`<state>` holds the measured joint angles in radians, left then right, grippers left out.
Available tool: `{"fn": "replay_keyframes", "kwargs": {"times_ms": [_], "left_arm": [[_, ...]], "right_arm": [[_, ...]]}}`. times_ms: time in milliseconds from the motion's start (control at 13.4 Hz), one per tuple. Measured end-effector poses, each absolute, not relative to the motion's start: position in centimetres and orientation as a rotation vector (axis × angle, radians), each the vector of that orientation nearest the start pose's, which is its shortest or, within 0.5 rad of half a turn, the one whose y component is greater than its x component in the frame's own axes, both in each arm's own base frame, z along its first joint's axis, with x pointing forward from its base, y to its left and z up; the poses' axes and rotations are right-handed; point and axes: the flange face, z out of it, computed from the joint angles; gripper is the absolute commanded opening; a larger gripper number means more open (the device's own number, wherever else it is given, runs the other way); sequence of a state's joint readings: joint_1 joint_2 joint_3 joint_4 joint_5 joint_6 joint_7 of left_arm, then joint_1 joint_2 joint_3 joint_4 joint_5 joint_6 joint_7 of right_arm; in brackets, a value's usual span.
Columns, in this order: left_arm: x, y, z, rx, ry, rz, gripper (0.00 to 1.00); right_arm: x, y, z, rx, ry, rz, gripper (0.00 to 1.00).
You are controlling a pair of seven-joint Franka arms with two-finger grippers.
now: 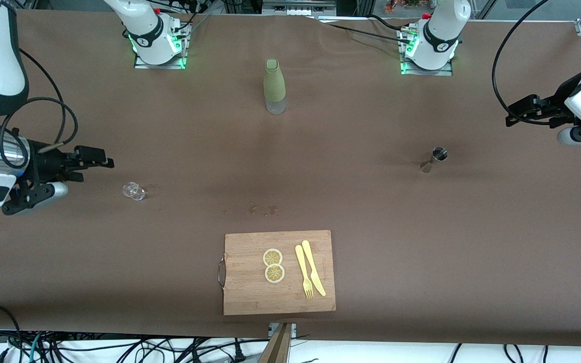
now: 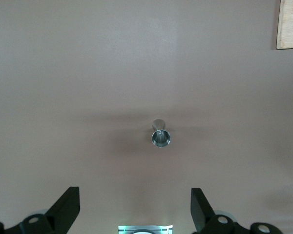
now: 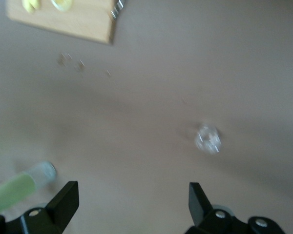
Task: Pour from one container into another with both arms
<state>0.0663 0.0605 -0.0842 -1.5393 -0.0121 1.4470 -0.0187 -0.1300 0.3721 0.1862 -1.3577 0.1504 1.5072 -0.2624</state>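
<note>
Black fingers (image 2: 63, 209) spread, hourglass steel jigger (image 1: 434, 159), clear squat glass (image 1: 133, 191)

Brown-covered table (image 1: 371, 227) carrying four items. Cutting board (image 1: 250, 297) at 6 o'clock, nearest the front camera, bearing two lemon slices (image 1: 273, 265), a fork (image 1: 304, 272) and a knife (image 1: 313, 268). Green bottle (image 1: 274, 85) upright at 12 o'clock. Metal jigger (image 1: 434, 159) upright at 3 o'clock; glass (image 1: 134, 191) at 9 o'clock. A few small crumbs (image 1: 263, 209) lie near the centre, between bottle and board
</note>
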Motion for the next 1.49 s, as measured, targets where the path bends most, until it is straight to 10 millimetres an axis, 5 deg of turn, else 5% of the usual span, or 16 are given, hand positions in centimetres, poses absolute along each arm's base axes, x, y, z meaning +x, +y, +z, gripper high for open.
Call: {"fn": "replay_keyframes", "kwargs": {"times_ms": [448,897,1196,1495], "left_arm": [[55.9,-0.9,59.5,-3.147,-0.004,0.243,1.0],[55.9,-0.6,59.4,-3.147,-0.011,0.245,1.0],[56.0,-0.5,59.3,-3.147,-0.013,0.247,1.0],[56.1,-0.5,59.3,-3.148,-0.014,0.241,1.0]], "right_arm": [[63.3,-4.3,51.7,-2.965,-0.808,0.343,1.0],[62.1,-9.8,58.5,-3.097,-0.725,0.092,1.0],[59.8,-10.7,62.7,-3.137,-0.659,0.013,1.0],[58.6,-9.4,62.6,-3.161,-0.324,0.106,1.0]]}}
